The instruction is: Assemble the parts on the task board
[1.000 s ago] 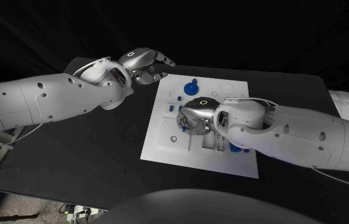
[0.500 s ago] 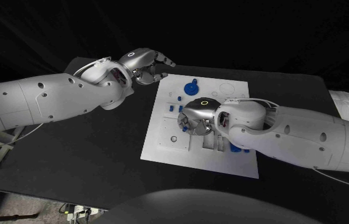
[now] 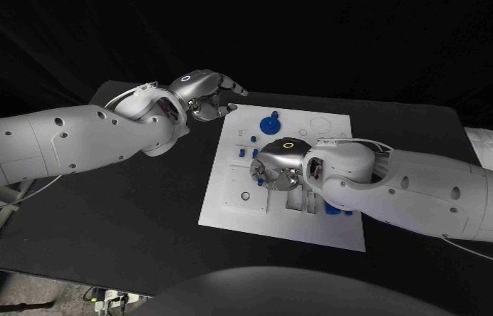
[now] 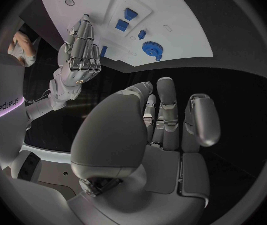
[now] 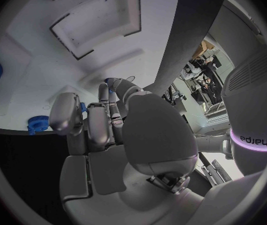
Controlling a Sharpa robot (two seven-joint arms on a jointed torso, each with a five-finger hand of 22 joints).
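Note:
The white task board [image 3: 231,203] lies in the middle of the black table. A blue gear [image 3: 269,124] stands near its far edge, also seen in the left wrist view [image 4: 151,49] and the right wrist view [image 5: 38,122]. My right hand [image 3: 277,163] is low over the board's centre, fingers pointing down. A small blue part [image 5: 82,106] shows between its thumb and fingers, and the hand appears to pinch it. My left hand [image 3: 206,92] hovers off the board's far left corner, fingers curled in with nothing in them [image 4: 165,120].
More small blue parts sit on the board: a pair near its left side [image 3: 242,153], some by my right forearm [image 3: 334,208], and one beside the gear [image 4: 130,13]. Empty recesses [image 5: 96,20] lie on the near side of my right hand. Bare black table surrounds the board.

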